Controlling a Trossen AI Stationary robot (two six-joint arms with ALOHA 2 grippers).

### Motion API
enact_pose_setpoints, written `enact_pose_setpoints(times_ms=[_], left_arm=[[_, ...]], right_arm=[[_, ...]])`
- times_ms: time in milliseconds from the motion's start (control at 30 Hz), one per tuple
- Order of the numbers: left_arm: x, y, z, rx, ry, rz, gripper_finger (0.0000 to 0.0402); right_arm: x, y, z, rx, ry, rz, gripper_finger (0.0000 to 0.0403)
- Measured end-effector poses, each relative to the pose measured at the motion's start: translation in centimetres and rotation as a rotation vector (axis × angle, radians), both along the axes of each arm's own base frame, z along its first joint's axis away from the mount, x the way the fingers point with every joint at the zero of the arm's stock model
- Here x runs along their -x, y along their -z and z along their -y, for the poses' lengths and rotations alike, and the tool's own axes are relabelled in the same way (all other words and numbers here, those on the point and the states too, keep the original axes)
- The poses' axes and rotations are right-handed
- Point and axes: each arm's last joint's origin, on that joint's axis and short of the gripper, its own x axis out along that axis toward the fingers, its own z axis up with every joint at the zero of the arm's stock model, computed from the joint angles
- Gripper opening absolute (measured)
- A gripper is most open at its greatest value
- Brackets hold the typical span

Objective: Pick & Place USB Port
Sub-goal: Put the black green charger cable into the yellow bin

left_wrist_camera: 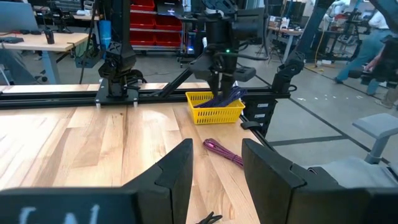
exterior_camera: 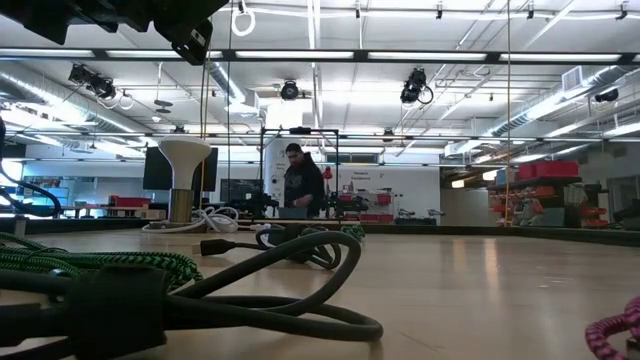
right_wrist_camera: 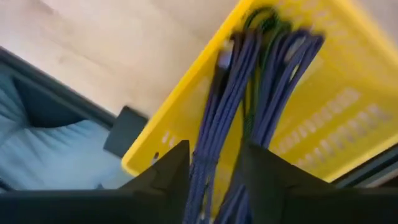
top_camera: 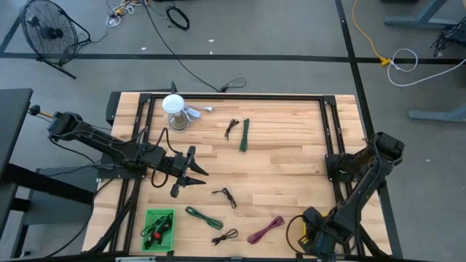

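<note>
My right gripper (left_wrist_camera: 222, 79) hangs over the yellow basket (left_wrist_camera: 214, 113) at the table's near right corner (top_camera: 306, 231). Its fingers stand open on either side of a blue-purple cable bundle (right_wrist_camera: 239, 106), which lies in the basket and sticks up past its rim (left_wrist_camera: 229, 97). My left gripper (top_camera: 186, 172) is open and empty, above the table's left middle. Loose cables lie on the wood: a black one (top_camera: 231, 128), a green one (top_camera: 245, 135), another black one (top_camera: 226, 195), another green one (top_camera: 204, 217) and a pink-purple one (top_camera: 266, 228). My right gripper has the blue-purple bundle (right_wrist_camera: 217, 155) between its fingers, coming from above. I cannot tell whether the fingers touch it. The bundle's lower part rests in the yellow basket.
A green basket (top_camera: 159, 227) with cables in it stands at the near left. A white-topped stand (top_camera: 175, 110) with a white cord stands at the far left. Dark frame rails (top_camera: 331, 138) run along the table's sides. A person (exterior_camera: 300, 182) stands far behind the table.
</note>
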Motion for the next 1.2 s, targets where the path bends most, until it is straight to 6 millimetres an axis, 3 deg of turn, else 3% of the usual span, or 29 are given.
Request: enact_pose_setpoints(times_ms=[233,500,800,1200], left_arm=[[0.0,0.0,0.0,0.0,0.0,0.0,0.0142],[0.0,0.0,0.0,-0.001,0.0,0.0,0.0142],[0.0,0.0,0.0,-0.002,0.0,0.001,0.0142],[0.0,0.0,0.0,-0.004,0.0,0.002,0.0142]], right_arm=[[-0.8,-1.2,2.9,0.085,-0.04,-0.022,0.0158],[-1.9,-4.0,7.0,0.281,0.028,0.207,0.0153],[-6.3,-4.3,12.2,0.563,0.003,0.364,0.0153],[-12.1,-4.7,22.4,0.624,0.004,0.434,0.0153]])
